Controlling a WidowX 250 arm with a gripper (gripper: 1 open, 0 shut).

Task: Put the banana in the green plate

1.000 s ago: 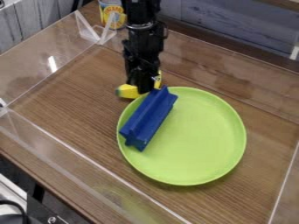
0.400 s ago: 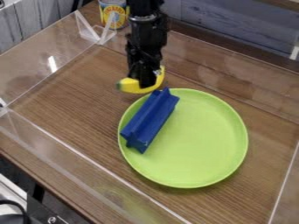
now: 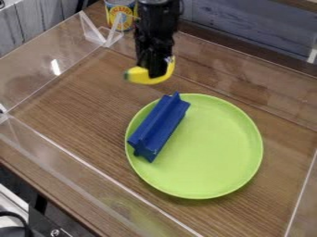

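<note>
And here we are over the table [image 3: 69,116], a brown wood-grain top with the planks running across it, and a glossy, see-through strip [image 3: 50,153] laid along its left side, catching the light in pale streaks. The black arm [image 3: 158,14] drops in from the top of the view, and the jaws [image 3: 154,72] are shut on the yellow banana [image 3: 148,73], which hangs up near the middle, beyond the rim of the green plate [image 3: 221,148]. I can't make out the exact contact, the dark fingers hide it, but the banana pokes out on 2 sides of them.

Down on the right, the plate sits wide and round on the wood, bright lime, with 1 blue block [image 3: 158,128] lying at a slant over its left edge, part of it on the plate.

Look at the back of the room now: a dark blue, ribbed panel [image 3: 254,26] stands behind the table, and at the upper left there's grey mesh [image 3: 44,18] beside it all. Near that corner, 1 can-like thing [image 3: 119,16] in yellow and blue, partly cut off by the top edge, with a pale, clear strap-like piece [image 3: 99,32] in front. Bottom left, off the table's edge, it's a tangle of black cable [image 3: 15,220] over a light surface.
</note>
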